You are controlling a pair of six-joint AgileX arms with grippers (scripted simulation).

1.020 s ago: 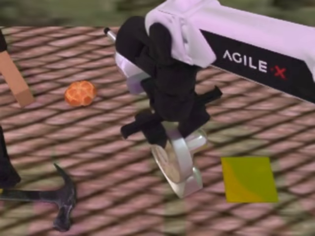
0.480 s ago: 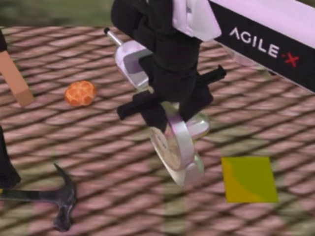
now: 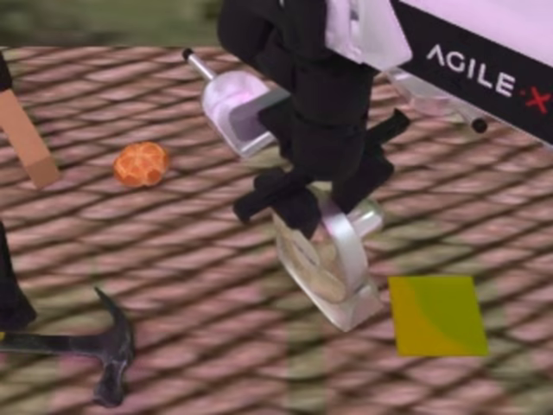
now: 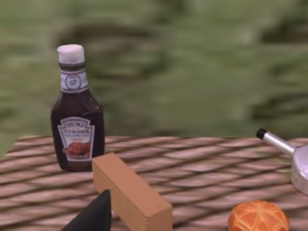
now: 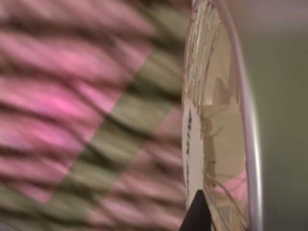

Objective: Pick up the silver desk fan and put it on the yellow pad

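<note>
Gripping the shiny silver desk fan with its round disc head [image 3: 327,259] by the upper rim, my right gripper [image 3: 321,207] has its black fingers closed on it and carries it tilted above the woven table [image 3: 199,259], its base just beside the flat bright yellow square pad [image 3: 437,315] but not on it. Behind the fan lies a translucent silver scoop [image 3: 233,108]; farther left sits a round orange bumpy ball [image 3: 141,163]. My left arm is parked at the table's left edge.

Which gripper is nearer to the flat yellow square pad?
The right gripper, shut on the shiny silver desk fan just left of the pad; the left arm is parked at the table's far left.
</note>
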